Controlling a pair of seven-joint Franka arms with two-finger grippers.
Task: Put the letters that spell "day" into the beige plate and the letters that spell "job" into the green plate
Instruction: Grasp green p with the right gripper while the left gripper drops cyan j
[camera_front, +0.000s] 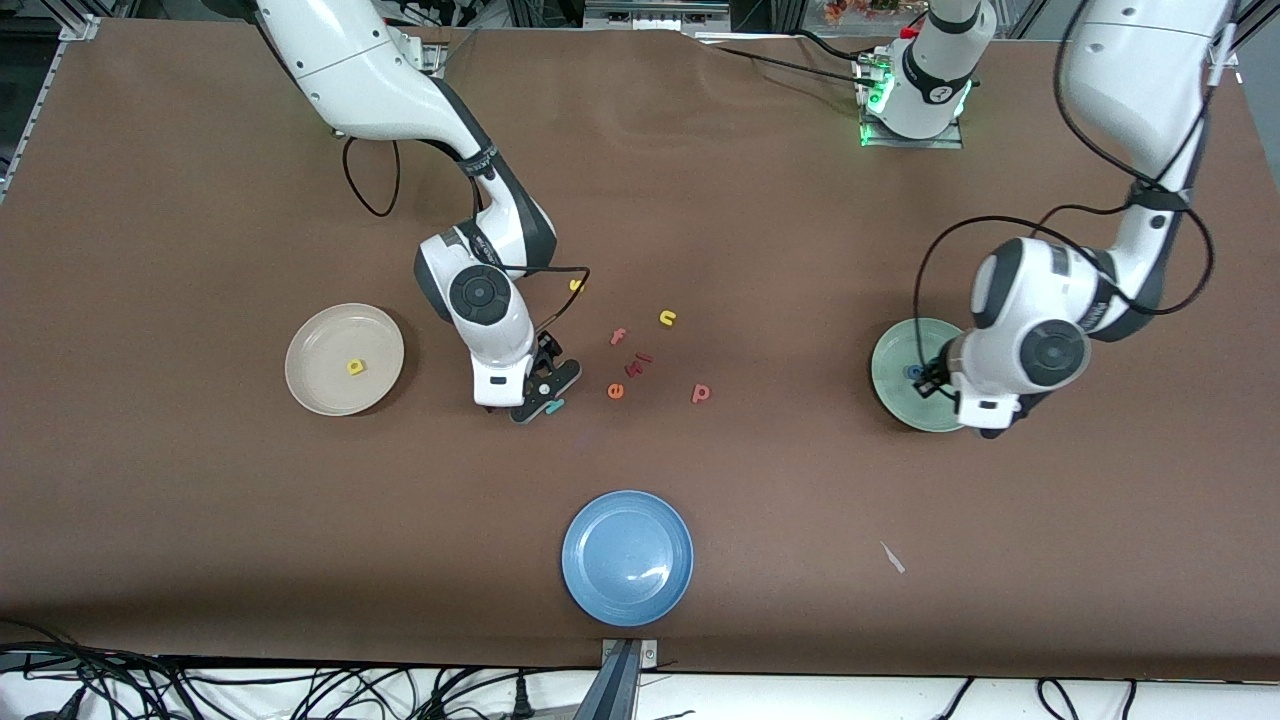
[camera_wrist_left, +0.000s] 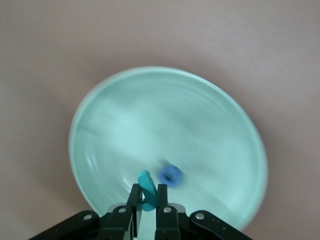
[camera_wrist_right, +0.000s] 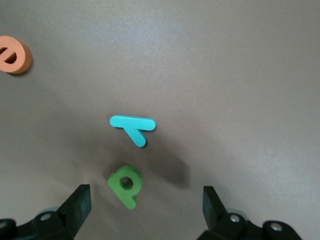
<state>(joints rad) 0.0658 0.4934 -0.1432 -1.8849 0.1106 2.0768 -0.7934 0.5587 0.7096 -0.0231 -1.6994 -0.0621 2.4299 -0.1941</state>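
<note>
Hanging over the green plate (camera_front: 893, 372) at the left arm's end of the table, the left gripper (camera_wrist_left: 148, 196) has its fingers clenched on the teal j (camera_wrist_left: 146, 186), which pokes out past the tips. The blue o (camera_wrist_left: 170, 174) already lies in that plate, just beside the held letter.

Toward the right arm's end, the right gripper (camera_wrist_right: 144, 199) hovers low over the bare table with its fingers spread wide and holding nothing. The green d (camera_wrist_right: 125, 184) sits on the table between those spread fingers, and the teal y (camera_wrist_right: 133, 126) lies just beside it, apart from it. The orange e (camera_front: 615, 391) rests near them.

Near the middle of the table lie the salmon b (camera_front: 701, 393), the salmon f (camera_front: 618, 337), the yellow n (camera_front: 668, 318) and the yellow s (camera_front: 575, 285), all loose and apart.

The yellow a (camera_front: 355, 367) is in the beige plate (camera_front: 320, 385). A blue plate (camera_front: 627, 557) sits nearest the front camera.
</note>
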